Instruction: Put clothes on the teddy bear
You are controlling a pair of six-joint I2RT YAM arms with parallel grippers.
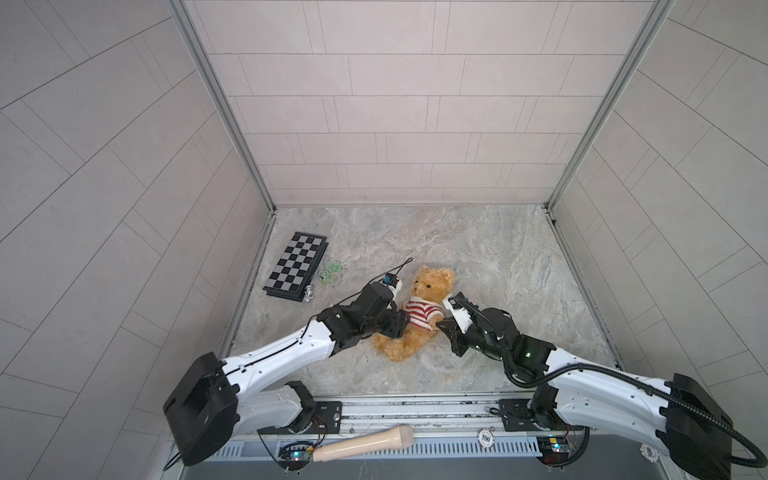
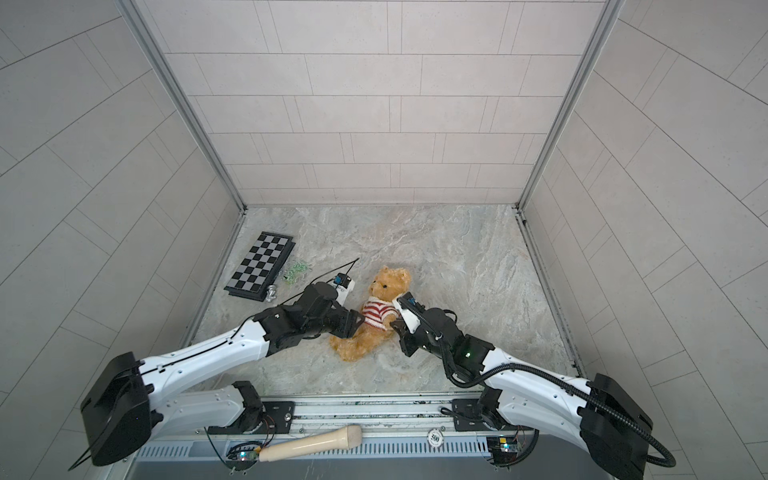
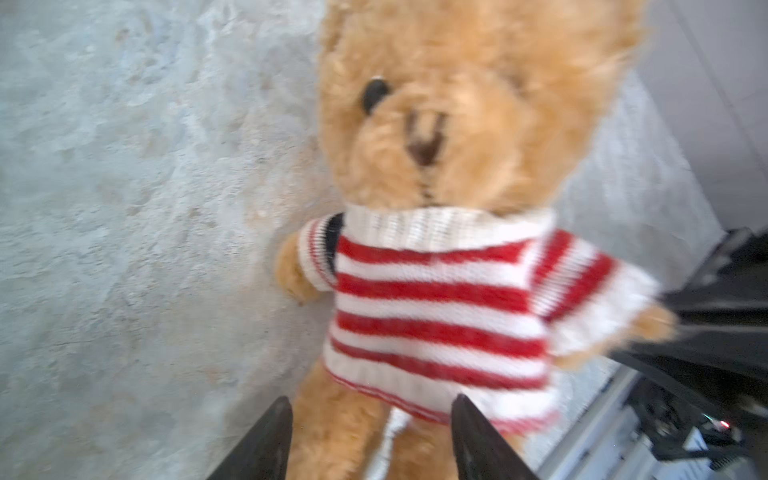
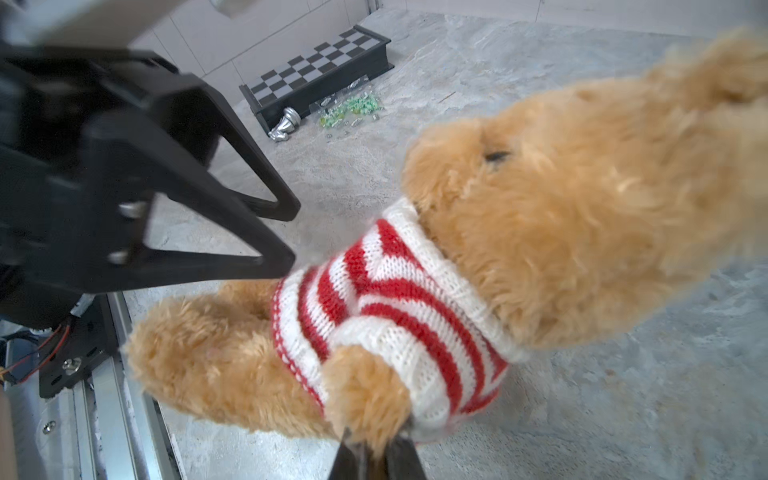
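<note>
Since the red-and-white striped knit sweater is already over the small fluffy golden-brown teddy bear, I'd call the task nearly done. The collar is round the neck, both paws poke out of the short sleeves, and the hem is down at the belly. The legs are bare. What's left, as I judge it, is a tug to square the hem or the right-side sleeve, then letting go.

The bear lies on its back mid-table on the grey marble-look tabletop, with its head toward the far side and its feet toward the near rail. It is tilted a bit, and an arm sits on each side of it.

The left gripper has its jaws well apart and holds nothing. Its black fingers straddle the bear's leg just below the hem. One tip looks to be at the knit edge, but I can't tell whether it touches.

The right gripper is pinched tight on the fur of the bear's right-side paw, just outside the sleeve cuff.

The only container I see is the folded black-and-grey chequered chessboard box at the far left. It is shut, so its contents are not visible. A silver chess piece lies touching its near end, outside it. A small scatter of green bits lies just beside it, possibly in a clear packet, but they are too small to tell.

On the near rail, off the table, are a beige rounded handle-like stick and a white round chip marked 500.
</note>
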